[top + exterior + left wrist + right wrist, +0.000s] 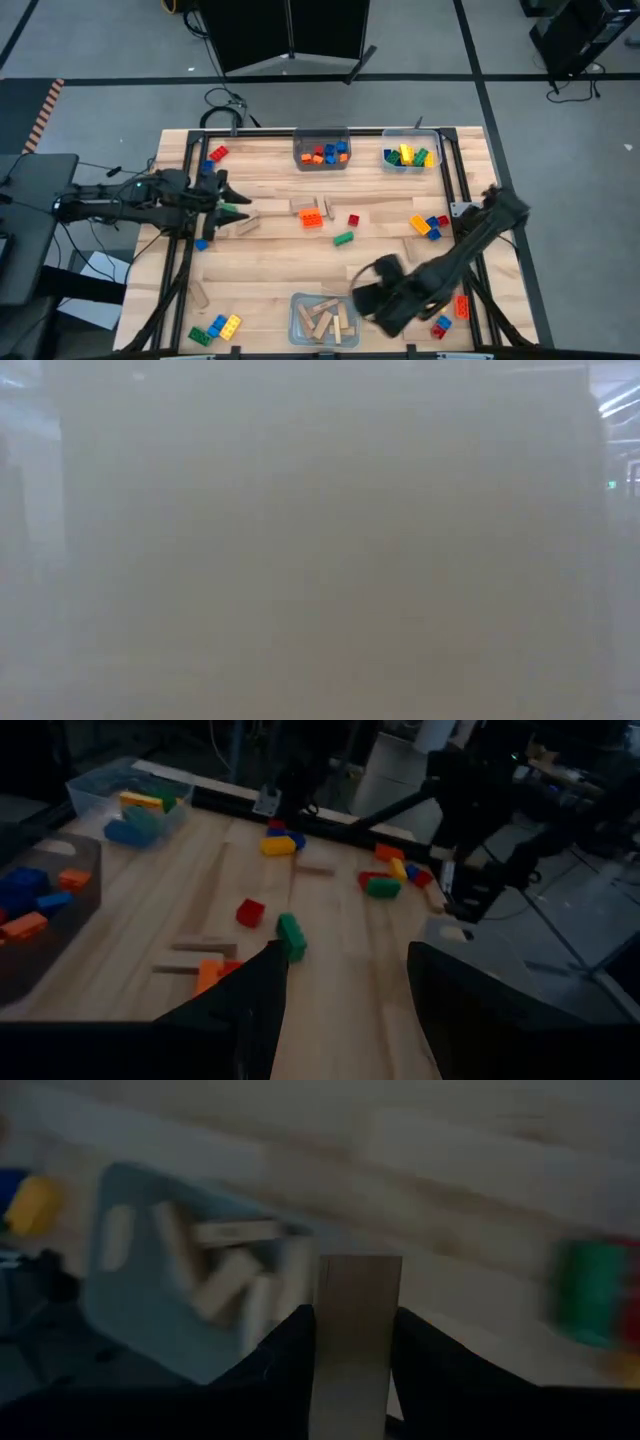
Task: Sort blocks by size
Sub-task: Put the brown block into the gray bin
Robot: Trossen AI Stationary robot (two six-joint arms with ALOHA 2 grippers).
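Observation:
My right gripper point(362, 297) hangs over the table's near middle, just right of a clear bin point(300, 322) of tan wooden blocks, and is shut on one more tan wooden block point(355, 1320). My left gripper point(345, 1010) stands open at the table's left side with nothing between its fingers. Beyond it, an orange brick point(311, 218), a red brick point(353, 220), a green brick point(343, 238) and wooden blocks point(305, 205) lie flat on the tabletop. The low view shows only a grey blur. My right gripper pinches the wooden block's two long sides point(322, 1340) between its two fingers. The fingers lie along the block, whose far end point(358, 1270) sticks out past the fingertips. They point steeply down, and the block is lifted clear beside the bin of wooden blocks point(150, 1280).
Two clear bins at the far edge hold orange and blue bricks point(321, 152) and yellow and green bricks point(410, 155). Loose bricks lie at the near left point(215, 330), the right point(430, 225) and the near right point(445, 322). Black rails point(455, 170) frame the table.

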